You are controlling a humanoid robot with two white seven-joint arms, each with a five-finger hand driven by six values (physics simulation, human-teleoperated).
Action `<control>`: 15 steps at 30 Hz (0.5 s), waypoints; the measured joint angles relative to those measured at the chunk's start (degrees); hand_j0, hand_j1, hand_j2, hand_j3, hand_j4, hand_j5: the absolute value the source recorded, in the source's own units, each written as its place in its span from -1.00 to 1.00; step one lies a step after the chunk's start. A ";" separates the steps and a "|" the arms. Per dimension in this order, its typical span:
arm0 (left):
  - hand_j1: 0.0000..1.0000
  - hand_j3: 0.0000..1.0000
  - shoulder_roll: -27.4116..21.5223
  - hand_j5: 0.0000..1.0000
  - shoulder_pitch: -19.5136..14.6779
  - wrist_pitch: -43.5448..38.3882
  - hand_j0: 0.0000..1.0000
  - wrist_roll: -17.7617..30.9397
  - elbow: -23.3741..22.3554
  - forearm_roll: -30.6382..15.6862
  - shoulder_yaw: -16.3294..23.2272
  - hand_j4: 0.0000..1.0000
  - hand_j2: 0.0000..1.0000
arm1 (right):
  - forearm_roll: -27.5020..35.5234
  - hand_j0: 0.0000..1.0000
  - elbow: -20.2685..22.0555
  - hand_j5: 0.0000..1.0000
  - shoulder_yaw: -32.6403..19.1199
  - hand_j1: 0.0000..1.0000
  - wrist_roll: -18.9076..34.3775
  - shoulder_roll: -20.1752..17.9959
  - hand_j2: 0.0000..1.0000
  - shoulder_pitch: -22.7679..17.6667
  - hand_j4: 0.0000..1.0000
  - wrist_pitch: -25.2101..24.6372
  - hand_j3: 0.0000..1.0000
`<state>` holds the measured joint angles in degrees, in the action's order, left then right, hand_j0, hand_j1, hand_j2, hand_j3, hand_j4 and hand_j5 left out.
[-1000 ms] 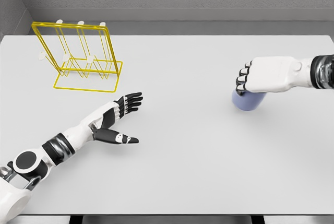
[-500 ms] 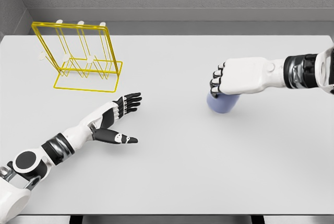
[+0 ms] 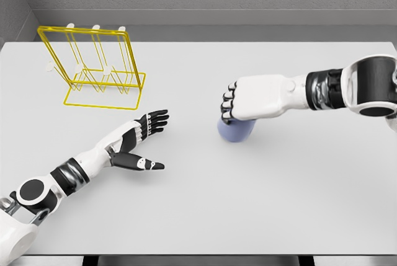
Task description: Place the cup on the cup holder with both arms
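Cup [image 3: 236, 131]: pale blue, you find it near mid-desk, directly beneath the right robot hand [image 3: 248, 98], whose fingers curl around its upper part in a top grasp. Whether it touches the desk [image 3: 260, 204] you cannot tell.
Left robot hand [image 3: 144, 136]: fingers spread, holding nothing, lying left of the cup and between it and the rack.
Cup holder [image 3: 93, 67]: yellow wire rack, far left, well apart from the cup. Your likely hand-over runs leftward; the left robot hand is nearer the rack.
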<state>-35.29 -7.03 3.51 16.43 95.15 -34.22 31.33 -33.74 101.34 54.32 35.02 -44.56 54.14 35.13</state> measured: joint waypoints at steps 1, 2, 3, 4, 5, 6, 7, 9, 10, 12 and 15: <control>1.00 1.00 0.00 1.00 0.00 0.00 1.00 0.00 -0.01 0.00 -0.01 1.00 1.00 | -0.01 0.14 0.00 0.14 0.14 0.14 0.00 0.52 0.14 -0.09 0.14 0.01 0.14; 1.00 1.00 0.00 1.00 0.00 0.00 1.00 0.00 -0.02 0.00 -0.01 1.00 1.00 | -0.01 0.14 0.00 0.14 0.31 0.14 0.00 1.01 0.14 0.00 0.14 0.00 0.14; 1.00 1.00 0.00 1.00 0.00 0.00 1.00 0.00 -0.01 0.00 -0.02 1.00 1.00 | 0.00 0.14 0.00 0.14 0.51 0.14 0.00 1.44 0.14 -0.09 0.14 0.00 0.14; 1.00 1.00 0.00 1.00 0.00 0.00 1.00 0.00 -0.02 0.00 -0.02 1.00 1.00 | 0.00 0.14 0.00 0.14 0.66 0.14 0.01 1.81 0.14 0.00 0.14 0.01 0.14; 1.00 1.00 0.00 1.00 0.00 0.00 1.00 0.00 -0.02 0.00 -0.02 1.00 1.00 | -0.01 0.14 0.00 0.14 0.83 0.14 0.00 2.17 0.14 -0.09 0.14 0.01 0.14; 1.00 1.00 0.00 1.00 0.00 0.00 1.00 0.00 -0.04 0.00 -0.03 1.00 1.00 | -0.02 0.14 0.00 0.14 0.98 0.14 0.00 2.55 0.14 -0.09 0.14 0.02 0.14; 1.00 1.00 0.00 1.00 0.00 0.00 1.00 0.00 -0.04 0.02 -0.03 1.00 1.00 | -0.02 0.14 0.00 0.14 1.09 0.14 0.01 2.91 0.14 0.00 0.14 0.02 0.14; 1.00 1.00 0.01 1.00 0.00 0.00 1.00 0.00 -0.21 0.03 -0.03 1.00 1.00 | -0.03 0.14 0.00 0.14 1.33 0.14 0.01 3.62 0.14 -0.09 0.14 0.01 0.14; 1.00 1.00 0.01 1.00 0.00 0.00 1.00 0.00 -0.27 0.03 -0.03 1.00 1.00 | -0.02 0.14 0.00 0.14 1.47 0.14 0.00 3.97 0.14 -0.09 0.14 0.01 0.14; 1.00 1.00 0.01 1.00 0.00 0.01 1.00 0.00 -0.35 0.01 -0.03 1.00 1.00 | -0.01 0.14 0.00 0.14 1.70 0.14 0.00 4.54 0.14 0.00 0.14 0.01 0.14; 1.00 1.00 0.01 1.00 0.00 0.06 1.00 0.00 -0.41 0.00 -0.03 1.00 1.00 | -0.01 0.14 0.00 0.14 1.92 0.14 0.00 5.34 0.14 0.00 0.14 0.01 0.14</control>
<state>-35.28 -7.03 3.57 16.43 94.74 -34.22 31.30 -33.75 101.34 56.24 35.03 -39.22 54.14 35.14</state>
